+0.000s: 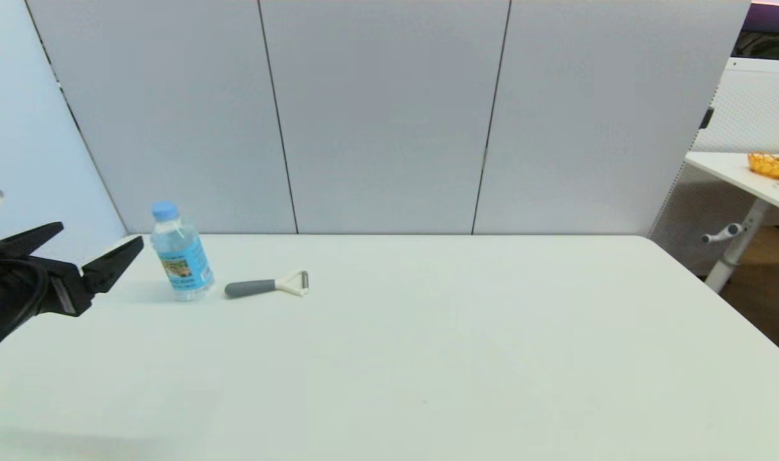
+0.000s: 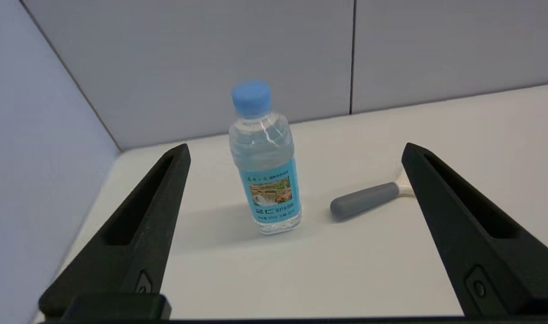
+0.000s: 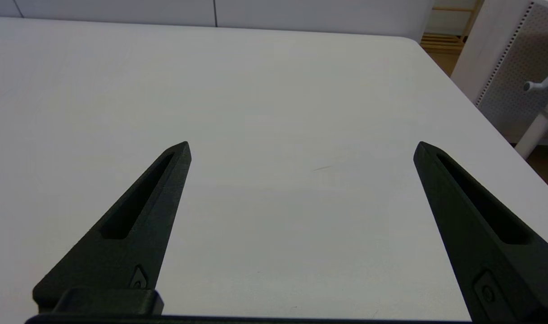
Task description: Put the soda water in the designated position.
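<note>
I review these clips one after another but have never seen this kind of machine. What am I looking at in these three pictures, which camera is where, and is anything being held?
It is a two-armed robot at a white table. The wide picture comes from its head, looking down at the table. The other two come from cameras on each wrist, so the two black prongs at the bottom are that arm's own fingers.

The left gripper is open, hanging beside a small upright water bottle with a blue cap, not touching it. A grey-handled peeler lies flat beside the bottle, apart from it.

The right gripper is also open, over bare table, and is out of the head picture. Nothing is held.
</note>
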You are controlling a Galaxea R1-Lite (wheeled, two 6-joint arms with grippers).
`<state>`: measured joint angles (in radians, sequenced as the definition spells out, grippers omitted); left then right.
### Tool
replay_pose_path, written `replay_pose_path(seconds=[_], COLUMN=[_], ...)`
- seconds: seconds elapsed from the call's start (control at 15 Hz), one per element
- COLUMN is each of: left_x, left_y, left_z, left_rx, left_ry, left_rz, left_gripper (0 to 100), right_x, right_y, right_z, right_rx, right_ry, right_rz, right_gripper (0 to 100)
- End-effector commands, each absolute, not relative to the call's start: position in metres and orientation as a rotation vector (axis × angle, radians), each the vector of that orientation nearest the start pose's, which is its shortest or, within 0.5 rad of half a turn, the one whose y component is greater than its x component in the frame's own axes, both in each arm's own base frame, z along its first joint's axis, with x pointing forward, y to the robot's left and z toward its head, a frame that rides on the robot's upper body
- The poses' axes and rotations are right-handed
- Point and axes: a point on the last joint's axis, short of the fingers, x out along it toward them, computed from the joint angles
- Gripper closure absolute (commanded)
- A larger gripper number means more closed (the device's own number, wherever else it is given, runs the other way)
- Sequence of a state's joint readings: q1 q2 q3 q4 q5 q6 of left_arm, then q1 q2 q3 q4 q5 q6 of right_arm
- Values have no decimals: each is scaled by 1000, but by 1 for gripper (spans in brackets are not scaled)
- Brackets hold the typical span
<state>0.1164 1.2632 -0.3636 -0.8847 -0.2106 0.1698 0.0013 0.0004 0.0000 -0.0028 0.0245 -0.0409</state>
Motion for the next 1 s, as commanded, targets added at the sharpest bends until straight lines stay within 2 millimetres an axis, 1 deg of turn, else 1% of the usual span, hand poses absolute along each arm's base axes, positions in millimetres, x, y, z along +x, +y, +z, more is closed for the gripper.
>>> replay_pose_path(seconds=[0.07,0.13,0.33,0.53,0.87,1.0], left_x=[107,92,56,31,-4,-5], left_y=[3,0,-6,-5,-5,-4], left_z=[215,212,191,171,135,123], left_rx=[230,245,264,264,261,251], left_ry=[-105,-114,-139,-147,-137,-113], left_rz=[-132,-148,-215,-215,-223,-226], left_gripper=[0,0,0,0,0,0], right_x=[-23,-23,-23,-23,-23,-23], right_y=[1,1,1,1,1,1], right_z=[76,76,76,76,76,76], right_rx=[-41,-41,-41,-41,-41,-41], right_ry=[-2,-2,-2,-2,-2,-2], right_rz=[26,26,26,25,25,25], right_gripper=[0,0,0,0,0,0])
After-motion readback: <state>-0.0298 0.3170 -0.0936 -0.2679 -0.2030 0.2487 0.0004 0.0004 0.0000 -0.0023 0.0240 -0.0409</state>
